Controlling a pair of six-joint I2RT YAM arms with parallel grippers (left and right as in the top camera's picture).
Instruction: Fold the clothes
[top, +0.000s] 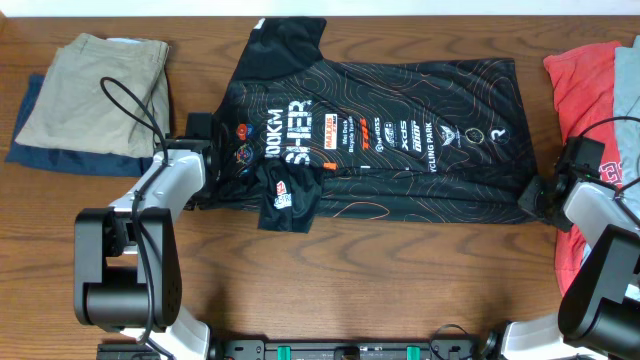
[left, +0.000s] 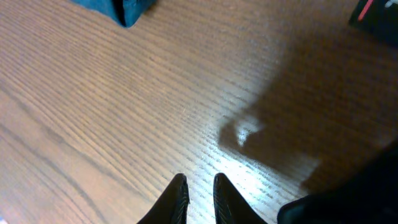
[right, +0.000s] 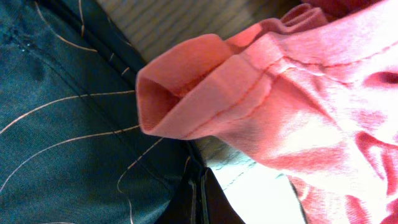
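The jersey (top: 400, 130) lies flat in the middle of the table (top: 400, 290), nearer the far edge than the near one. Its length runs from left to right, with the sleeves at the left end and the hem at the right. One sleeve (top: 285, 40) points toward the far edge. The other sleeve (top: 290, 190) lies partly over the body, and its tip passes the jersey's near edge.

The left gripper (top: 210, 135) sits at the jersey's left end. In the left wrist view this gripper (left: 198, 193) hangs over bare wood. Its fingers (left: 177, 202) are nearly together, with only a sliver of table showing between them and nothing held. A dark mass, probably the jersey, fills the lower right corner of that view. A scrap of blue cloth (left: 124, 9) shows at the top.

The right gripper (top: 535, 197) is at the jersey's right near corner. In its wrist view this gripper (right: 200, 199) looks pressed together, with only a thin line between its fingers at the jersey's (right: 68, 137) edge. I cannot tell whether any cloth is pinched there. The hem of a red shirt (right: 298, 93) lies across the view, overlapping the jersey's edge.

A khaki garment (top: 95, 90) rests on a navy one (top: 40, 145) in the far left corner. The red shirt (top: 585, 85) lies along the right edge, with a grey garment (top: 628, 100) on top of it.
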